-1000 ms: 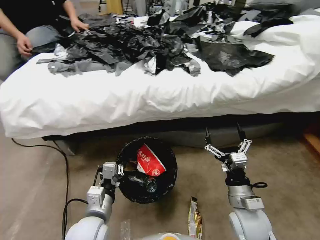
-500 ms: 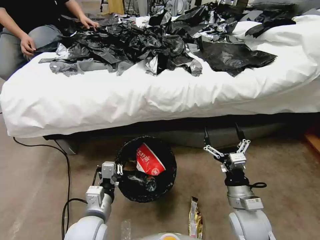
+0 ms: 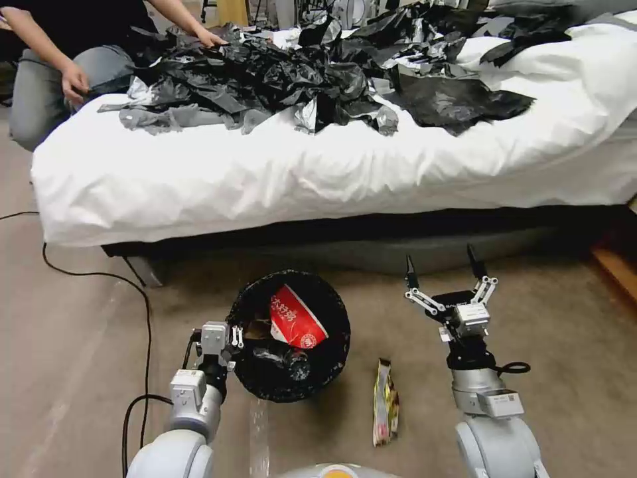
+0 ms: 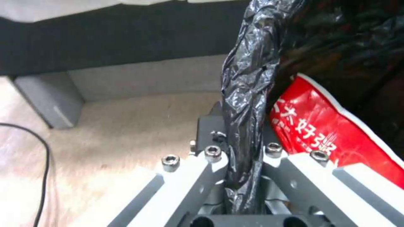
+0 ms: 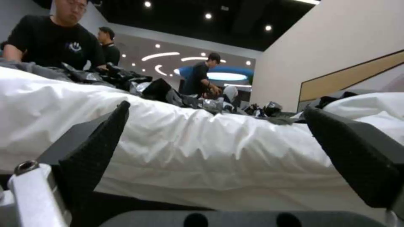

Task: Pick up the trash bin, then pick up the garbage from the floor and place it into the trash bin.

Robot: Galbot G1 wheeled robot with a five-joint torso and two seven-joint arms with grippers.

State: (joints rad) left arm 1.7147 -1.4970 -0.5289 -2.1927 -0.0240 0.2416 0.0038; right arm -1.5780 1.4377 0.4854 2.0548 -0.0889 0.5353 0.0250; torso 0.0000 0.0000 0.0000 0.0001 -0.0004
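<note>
The trash bin [image 3: 341, 332], its black bag folded over the rim, hangs just off the floor in front of the bed. My left gripper [image 3: 233, 338] is shut on its near-left rim. In the left wrist view the gripper [image 4: 244, 152] pinches a fold of the black bag [image 4: 248, 94]. Inside the bin lie a red wrapper [image 3: 296, 318] [image 4: 336, 132] and a dark bottle [image 3: 292, 364]. A gold snack wrapper [image 3: 386, 401] lies on the floor right of the bin. My right gripper [image 3: 442, 261] [image 5: 223, 148] is open and empty, pointing at the bed, beyond the wrapper and to its right.
The bed [image 3: 265, 179], in white bedding with black plastic sheets [image 3: 279, 86] on top, stands close ahead. A black cable [image 3: 136, 312] runs over the floor on the left. A clear plastic scrap [image 3: 257, 428] lies by my base. A wooden edge [image 3: 614, 265] stands far right.
The whole head view has shifted, so the camera moved; the bed now sits farther right and higher. More of the gold wrapper shows. Both grippers and the bin keep their places.
</note>
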